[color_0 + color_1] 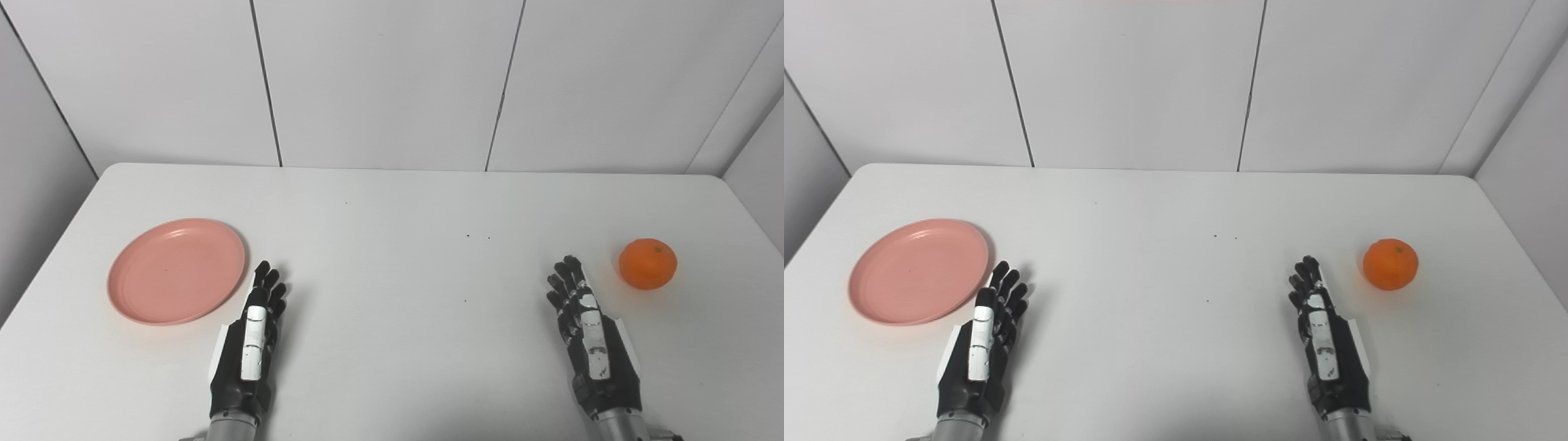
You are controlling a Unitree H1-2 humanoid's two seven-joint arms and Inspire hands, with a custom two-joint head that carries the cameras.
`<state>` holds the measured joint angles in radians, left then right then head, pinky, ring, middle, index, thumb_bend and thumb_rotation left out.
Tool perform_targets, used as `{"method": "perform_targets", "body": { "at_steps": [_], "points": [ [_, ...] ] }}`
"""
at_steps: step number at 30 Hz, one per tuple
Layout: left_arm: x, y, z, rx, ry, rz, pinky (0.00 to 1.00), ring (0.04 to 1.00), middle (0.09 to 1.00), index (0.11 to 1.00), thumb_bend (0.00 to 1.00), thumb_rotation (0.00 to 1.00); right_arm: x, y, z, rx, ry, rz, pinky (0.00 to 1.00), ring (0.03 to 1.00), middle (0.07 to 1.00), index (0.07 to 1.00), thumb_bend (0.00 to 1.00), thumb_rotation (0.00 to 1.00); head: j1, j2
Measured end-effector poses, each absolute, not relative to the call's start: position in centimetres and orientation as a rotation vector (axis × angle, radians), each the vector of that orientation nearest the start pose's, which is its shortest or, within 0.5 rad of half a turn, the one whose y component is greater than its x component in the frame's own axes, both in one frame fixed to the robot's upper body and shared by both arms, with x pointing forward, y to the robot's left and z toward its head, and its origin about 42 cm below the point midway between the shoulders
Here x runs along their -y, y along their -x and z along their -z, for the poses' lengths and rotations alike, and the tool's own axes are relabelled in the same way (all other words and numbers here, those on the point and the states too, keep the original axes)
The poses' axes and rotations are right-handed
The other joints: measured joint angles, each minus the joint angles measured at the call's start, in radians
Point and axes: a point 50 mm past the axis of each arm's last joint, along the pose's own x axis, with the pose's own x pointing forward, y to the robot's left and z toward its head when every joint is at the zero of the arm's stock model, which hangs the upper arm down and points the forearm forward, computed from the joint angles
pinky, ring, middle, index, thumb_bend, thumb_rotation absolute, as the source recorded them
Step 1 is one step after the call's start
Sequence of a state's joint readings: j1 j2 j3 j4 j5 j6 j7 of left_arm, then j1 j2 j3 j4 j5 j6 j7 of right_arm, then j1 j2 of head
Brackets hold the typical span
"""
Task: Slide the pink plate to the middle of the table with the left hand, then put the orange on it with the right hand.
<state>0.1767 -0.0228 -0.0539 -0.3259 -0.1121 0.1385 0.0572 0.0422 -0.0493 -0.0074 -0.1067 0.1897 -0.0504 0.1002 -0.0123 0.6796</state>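
Pink plate [176, 270] flat on the left part of the white table [392, 208], nothing on it. Orange [647, 263] far over on the right, well apart from the plate. Left hand [248, 346] just beside the plate's near right rim, fingers straight, holding nothing. Right hand [588, 337] near the orange, not touching, likewise released with fingers extended.

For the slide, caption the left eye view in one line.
Both hands, left hand and right hand, open and empty; pink plate far left, orange far right.
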Motion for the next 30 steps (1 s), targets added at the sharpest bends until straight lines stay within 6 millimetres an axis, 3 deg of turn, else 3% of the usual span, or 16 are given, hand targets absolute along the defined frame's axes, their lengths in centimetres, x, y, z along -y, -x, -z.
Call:
{"method": "perform_targets", "body": {
  "at_steps": [30],
  "points": [
    [-20.35, -22.67, -13.23, 0.014, 0.139, -0.042, 1.0, 0.985, 0.997, 1.0, 0.69, 0.97, 22.6, -26.65, -11.69, 0.091, -0.178, -0.063, 1.0, 0.97, 0.974, 0.97, 0.83, 0.97, 0.002, 0.003]
  ]
}}
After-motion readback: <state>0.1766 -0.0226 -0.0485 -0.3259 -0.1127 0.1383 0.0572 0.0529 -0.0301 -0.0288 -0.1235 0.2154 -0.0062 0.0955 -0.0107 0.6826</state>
